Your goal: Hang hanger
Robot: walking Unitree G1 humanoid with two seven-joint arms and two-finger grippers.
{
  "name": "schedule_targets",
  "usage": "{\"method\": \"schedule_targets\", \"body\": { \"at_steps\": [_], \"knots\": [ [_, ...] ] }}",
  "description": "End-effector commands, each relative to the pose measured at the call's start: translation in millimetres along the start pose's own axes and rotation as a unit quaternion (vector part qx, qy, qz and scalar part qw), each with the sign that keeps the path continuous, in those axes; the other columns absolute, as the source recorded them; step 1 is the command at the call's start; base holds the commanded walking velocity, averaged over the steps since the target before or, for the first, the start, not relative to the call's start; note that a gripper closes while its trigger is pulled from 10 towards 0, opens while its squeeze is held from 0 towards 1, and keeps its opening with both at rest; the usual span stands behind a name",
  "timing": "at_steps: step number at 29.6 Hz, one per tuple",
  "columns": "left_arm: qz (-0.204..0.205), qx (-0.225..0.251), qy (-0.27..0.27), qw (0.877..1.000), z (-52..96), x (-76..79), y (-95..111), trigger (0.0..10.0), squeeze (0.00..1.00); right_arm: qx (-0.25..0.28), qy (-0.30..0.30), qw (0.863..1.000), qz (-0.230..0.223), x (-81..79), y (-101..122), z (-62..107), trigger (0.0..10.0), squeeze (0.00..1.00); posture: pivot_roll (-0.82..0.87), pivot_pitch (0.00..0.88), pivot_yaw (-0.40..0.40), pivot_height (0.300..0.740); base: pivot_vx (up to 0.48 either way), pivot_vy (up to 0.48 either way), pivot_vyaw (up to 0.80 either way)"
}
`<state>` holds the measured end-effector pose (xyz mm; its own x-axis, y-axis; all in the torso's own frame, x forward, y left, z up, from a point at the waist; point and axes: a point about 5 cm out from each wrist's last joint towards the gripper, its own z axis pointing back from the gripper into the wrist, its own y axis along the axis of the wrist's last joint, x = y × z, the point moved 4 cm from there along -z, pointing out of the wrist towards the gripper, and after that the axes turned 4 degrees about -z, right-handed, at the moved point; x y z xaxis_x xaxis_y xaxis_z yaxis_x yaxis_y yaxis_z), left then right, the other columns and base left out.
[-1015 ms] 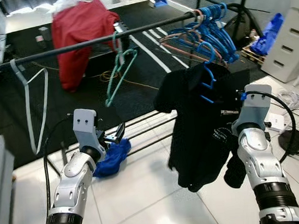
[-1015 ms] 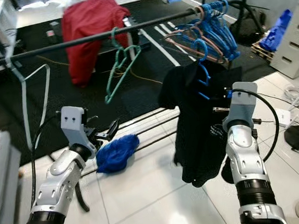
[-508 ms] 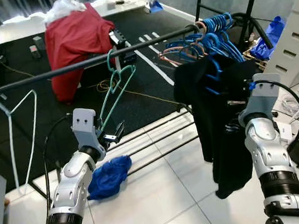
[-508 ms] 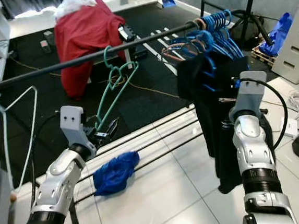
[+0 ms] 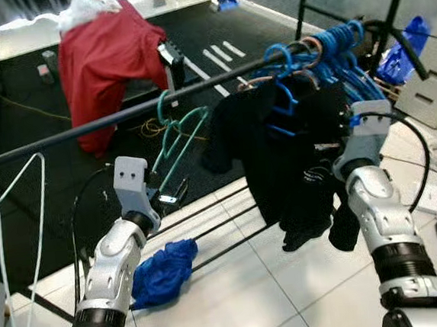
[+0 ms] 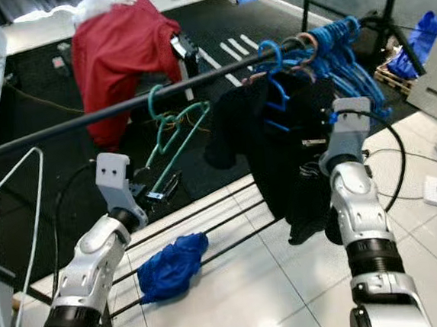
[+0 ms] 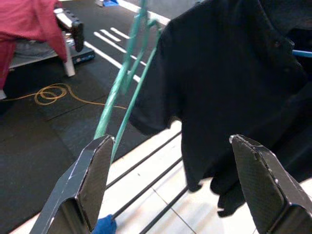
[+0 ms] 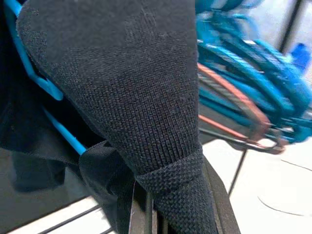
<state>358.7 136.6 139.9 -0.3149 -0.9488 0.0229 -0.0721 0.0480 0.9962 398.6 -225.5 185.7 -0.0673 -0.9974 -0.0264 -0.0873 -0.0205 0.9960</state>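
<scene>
Since half a second ago your blue hanger [image 5: 282, 89] with its black shirt [image 5: 279, 154] has reached the rail [image 5: 108, 121], hook over it, shoulders running along it. Your right gripper [image 8: 161, 204] pinches the shirt's right shoulder; your left gripper [image 7: 170, 180] gapes wide, near the green hanger [image 5: 174, 133].

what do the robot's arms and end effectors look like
Both arms are silver with black ribbed wrist collars and grey box-shaped housings near the tips. A black cable loops along each. The left end effector has two long, flat, black fingers; the right end effector is also black.
</scene>
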Motion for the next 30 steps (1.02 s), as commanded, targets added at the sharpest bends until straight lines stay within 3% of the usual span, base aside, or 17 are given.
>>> {"method": "schedule_targets", "body": {
  "at_steps": [1,8,18,30],
  "knots": [
    [-0.003,-0.008,0.003,1.0,2.3,-1.7,-3,10.0,0.0,0.01,0.023,1.0,-0.014,-10.7,8,-3.7,0.0,0.0,-0.15,0.073,0.035,0.74,0.0,0.0,0.0],
    [0.001,-0.007,0.004,1.0,2.3,-1.7,-3,10.0,0.0,0.0,0.038,0.999,-0.022,-17.0,4,-5.4,0.0,0.0,-0.15,0.079,0.036,0.74,0.0,0.0,0.0],
    [0.004,-0.007,0.005,1.0,2.8,-3.0,-3,10.0,0.0,0.001,0.015,1.0,-0.012,-7.9,8,-12.3,0.0,0.0,-0.14,0.09,0.04,0.74,0.0,0.0,0.0],
    [0.004,-0.006,0.015,1.0,4.8,-8.8,-1,10.0,0.0,-0.041,-0.003,0.999,-0.016,-0.1,-3,-31.2,0.0,0.0,-0.1,0.101,0.047,0.74,0.0,0.0,0.0]
  ]
}}
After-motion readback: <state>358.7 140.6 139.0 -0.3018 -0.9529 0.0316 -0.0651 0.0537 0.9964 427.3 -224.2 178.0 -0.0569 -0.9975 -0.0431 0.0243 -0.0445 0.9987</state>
